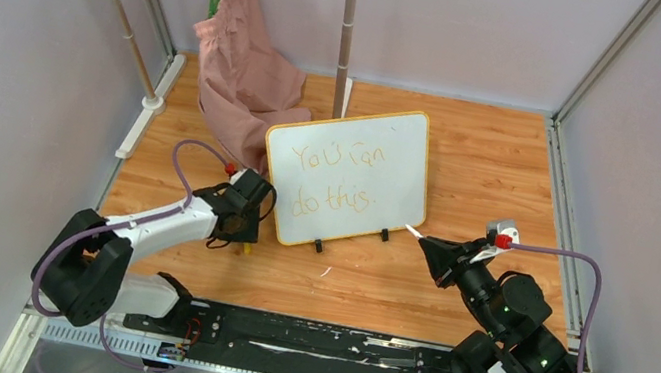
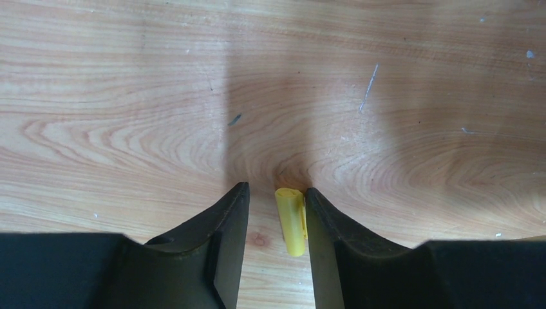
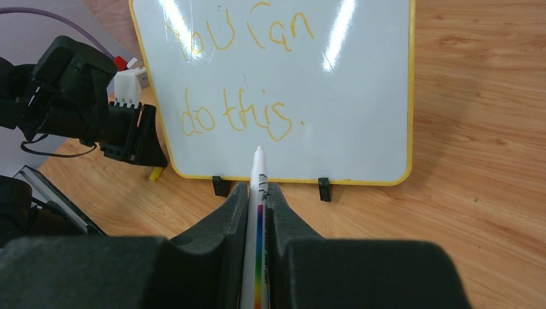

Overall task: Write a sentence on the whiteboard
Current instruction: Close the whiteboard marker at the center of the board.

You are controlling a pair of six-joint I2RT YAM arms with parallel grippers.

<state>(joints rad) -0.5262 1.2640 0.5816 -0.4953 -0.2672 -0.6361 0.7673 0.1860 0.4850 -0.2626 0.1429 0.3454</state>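
We see the whiteboard [image 1: 404, 148] standing on its two black feet [image 3: 324, 188] near the middle of the wooden counter [image 1: 493, 163], leaning back and turned a little so that its left edge sits nearer to us. The sentence [image 1: 337, 196], in thin orange-yellow strokes, fills two lines: "You can" above "do this."

Behind the board's upper left corner a pink cloth [image 1: 244, 71] hangs from a white rack [image 1: 348, 17] and spills onto the wood. One rack post stands just behind the top edge. To the right of the board we find bare wood running to the metal rail at the counter's edge. In front of it a strip of bare wood lies before the black base plate [image 1: 301, 339].

The left end effector [image 1: 243, 231] points down at the counter just beside the board's lower left corner, apart from the frame. Its jaws stand partly open. A yellow cap [image 2: 291, 220] lies on the wood between them, against one finger and clear of the other.

The right end effector [image 1: 430, 249] hovers off the board's lower right corner. Its jaws are closed on a white marker [image 3: 259, 167] with a rainbow stripe. The tip is aimed at the bottom edge of the board; we cannot tell whether it touches.
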